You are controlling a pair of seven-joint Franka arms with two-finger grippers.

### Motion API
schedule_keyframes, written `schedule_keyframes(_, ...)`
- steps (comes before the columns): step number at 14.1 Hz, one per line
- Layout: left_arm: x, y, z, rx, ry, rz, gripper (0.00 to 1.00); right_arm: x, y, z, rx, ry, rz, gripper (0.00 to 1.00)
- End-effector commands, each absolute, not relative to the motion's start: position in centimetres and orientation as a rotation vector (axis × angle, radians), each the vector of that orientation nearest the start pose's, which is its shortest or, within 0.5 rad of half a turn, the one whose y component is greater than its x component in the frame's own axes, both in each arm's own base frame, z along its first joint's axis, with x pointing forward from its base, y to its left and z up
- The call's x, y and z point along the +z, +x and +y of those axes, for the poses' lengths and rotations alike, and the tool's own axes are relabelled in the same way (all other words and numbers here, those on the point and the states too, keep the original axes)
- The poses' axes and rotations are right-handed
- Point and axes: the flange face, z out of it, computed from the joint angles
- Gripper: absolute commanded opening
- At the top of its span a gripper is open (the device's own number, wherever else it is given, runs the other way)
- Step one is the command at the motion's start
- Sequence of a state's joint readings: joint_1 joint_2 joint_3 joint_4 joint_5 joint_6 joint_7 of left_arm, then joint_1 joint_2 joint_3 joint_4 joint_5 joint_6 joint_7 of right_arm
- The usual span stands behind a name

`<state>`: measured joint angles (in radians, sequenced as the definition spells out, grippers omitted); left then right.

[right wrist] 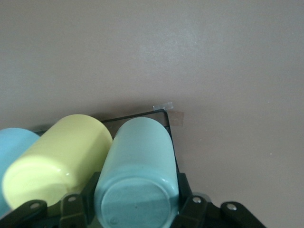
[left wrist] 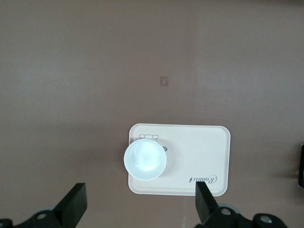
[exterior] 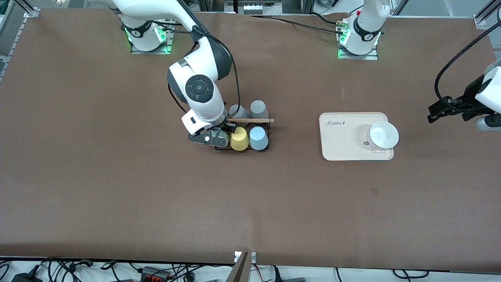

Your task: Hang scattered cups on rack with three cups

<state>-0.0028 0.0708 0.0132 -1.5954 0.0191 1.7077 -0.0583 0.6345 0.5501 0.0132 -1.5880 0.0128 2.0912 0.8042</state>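
Observation:
My right gripper [exterior: 219, 138] is shut on the pale mint green cup [right wrist: 137, 175], which lies at the rack's end toward the right arm, beside the yellow cup [exterior: 239, 139]. In the front view only a sliver of the mint cup [exterior: 224, 137] shows under the hand. The light blue cup [exterior: 258, 138] sits on the black wire rack [exterior: 268, 135], beside the yellow one. The wooden rod [exterior: 252, 120] runs along the rack's top. In the right wrist view the gripper [right wrist: 137, 204] clasps the mint cup's base, with the yellow cup [right wrist: 57, 156] and the light blue cup [right wrist: 12, 152] alongside. My left gripper [exterior: 434, 113] is open and empty [left wrist: 140, 209], and that arm waits.
Two grey cups [exterior: 259, 109] sit on the rack's row farther from the front camera. A cream tray [exterior: 340, 141] with a white bowl [exterior: 384, 135] lies toward the left arm's end; both show in the left wrist view, tray [left wrist: 199, 152] and bowl [left wrist: 145, 159].

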Motion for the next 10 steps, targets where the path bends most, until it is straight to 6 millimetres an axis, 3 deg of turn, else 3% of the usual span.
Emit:
schedule_keyframes(1, 59.3, 58.1, 0.4, -0.070, -3.140, -0.087, 1.00, 30.0, 54.1, 42.0, 0.060, -3.168, 0.240, 0.28)
schedule_keyframes(3, 59.4, 58.1, 0.5, -0.072, -3.140, -0.091, 1.00, 30.0, 54.2, 41.9, 0.058, -3.164, 0.244, 0.32)
schedule_keyframes(5, 59.4, 58.1, 0.6, -0.070, -3.141, -0.094, 1.00, 30.0, 54.2, 41.8, 0.058, -3.164, 0.248, 0.69)
schedule_keyframes(6, 59.3, 58.1, 0.6, -0.067, -3.141, -0.094, 1.00, 30.0, 54.3, 41.7, 0.059, -3.163, 0.252, 0.98)
schedule_keyframes(10, 59.3, 58.1, 0.6, -0.067, -3.141, -0.094, 1.00, 31.0, 54.6, 41.3, 0.052, -3.158, 0.257, 1.00)
